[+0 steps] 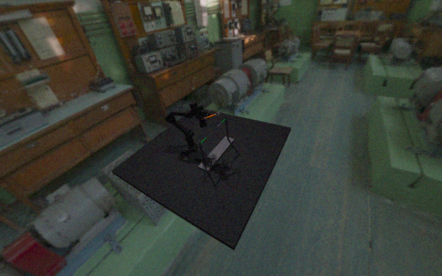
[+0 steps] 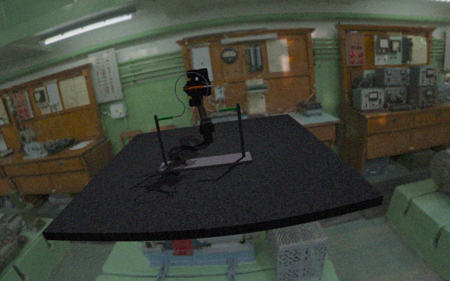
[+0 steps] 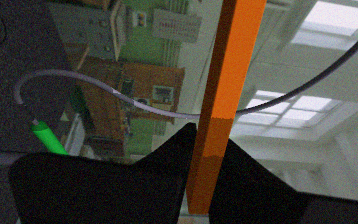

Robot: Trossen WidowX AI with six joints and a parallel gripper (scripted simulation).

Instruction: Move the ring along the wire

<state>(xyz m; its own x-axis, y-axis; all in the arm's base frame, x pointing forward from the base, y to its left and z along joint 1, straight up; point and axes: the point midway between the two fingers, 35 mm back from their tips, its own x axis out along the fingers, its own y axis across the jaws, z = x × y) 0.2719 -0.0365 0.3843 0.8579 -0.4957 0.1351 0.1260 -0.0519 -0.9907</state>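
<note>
The orange handle is held high above the table, nearly level. My gripper is shut on its end. The ring is a small pale loop at the handle's far end in the top view; it is outside the wrist view. Whether the wire passes through it is too small to tell. The thin grey wire curves up high and passes behind the handle in the wrist view; contact cannot be told. Green parts are at the posts, away from the handle.
Two dark posts stand on a pale base strip on the dark table. The arm reaches up from behind the strip, with its gripper above and between the posts in the exterior view.
</note>
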